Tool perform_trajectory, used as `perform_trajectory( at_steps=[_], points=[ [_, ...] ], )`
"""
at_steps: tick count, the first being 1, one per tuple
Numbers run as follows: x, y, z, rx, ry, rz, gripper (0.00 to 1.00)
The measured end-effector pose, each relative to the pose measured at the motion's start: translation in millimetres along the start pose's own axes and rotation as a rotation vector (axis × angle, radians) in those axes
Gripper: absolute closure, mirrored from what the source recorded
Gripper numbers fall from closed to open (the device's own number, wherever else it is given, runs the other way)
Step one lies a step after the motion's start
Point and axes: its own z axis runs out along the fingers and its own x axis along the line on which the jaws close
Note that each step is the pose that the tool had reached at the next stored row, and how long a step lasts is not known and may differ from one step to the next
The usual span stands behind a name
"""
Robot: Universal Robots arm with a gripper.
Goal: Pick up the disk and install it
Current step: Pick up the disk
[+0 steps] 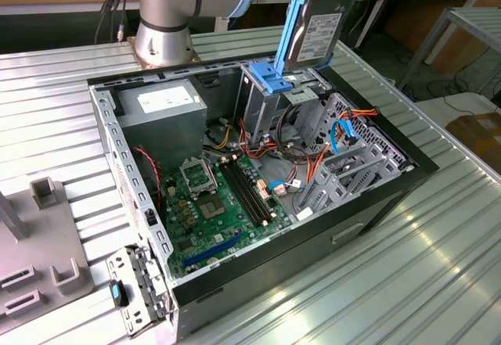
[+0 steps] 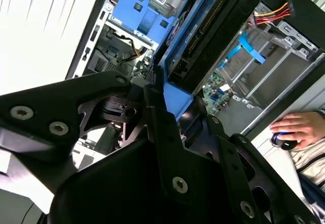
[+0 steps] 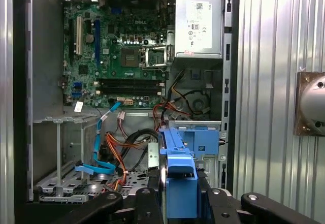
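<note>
The disk point(image 1: 319, 30), a dark drive with a label and bright blue carrier rails, hangs upright above the open computer case point(image 1: 376, 204). It sits just over the tall metal cage and that cage's light-blue latch piece point(image 1: 272, 79). In the second wrist view my gripper point(image 2: 177, 107) is shut on the disk point(image 2: 213, 31), with black fingers point(image 2: 157, 117) on the blue rail. In the first wrist view the disk's blue edge point(image 3: 179, 176) stands end-on between the black finger links of my gripper point(image 3: 180, 201), above the cage point(image 3: 200, 142).
Inside the case lie the green motherboard point(image 1: 215, 204), the grey power supply point(image 1: 160, 106), orange cables point(image 1: 317, 161) and a thin blue ribbon cable point(image 1: 340, 138). The arm's base point(image 1: 160, 24) stands behind the case. A grey fixture point(image 1: 39, 251) sits at the exterior view's left. A person's hand point(image 2: 299, 127) rests beside the case.
</note>
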Motion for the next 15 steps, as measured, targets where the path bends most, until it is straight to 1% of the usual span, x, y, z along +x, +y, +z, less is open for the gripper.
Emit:
perform_trajectory(
  at_steps=[1, 3, 5, 6, 7, 8, 9, 10, 13, 15],
  points=[
    [1.4, 0.0, 0.0, 0.0, 0.0001, 0.0, 0.64],
    [6.8, 0.1, 0.0, 0.0, 0.0, 0.0, 0.64],
    [10.8, 0.2, 0.1, 0.0, 0.0, 0.0, 0.64],
    [14.3, 0.3, 0.0, 0.0, 0.0001, 0.0, 0.64],
    [19.5, 0.4, 0.1, 0.0, 0.0, 0.0, 0.64],
    [22.9, 0.5, 0.1, 0.0, 0.0, 0.0, 0.64],
    [24.4, 0.6, 0.1, 0.0, 0.0, 0.0, 0.64],
    [27.4, 0.6, 0.1, 0.0, 0.0, 0.0, 0.64],
    [41.0, 1.0, 0.1, 0.0, 0.0, 0.0, 0.64],
    [46.9, 1.1, 0.1, 0.0, 0.0001, 0.0, 0.64]
  ],
)
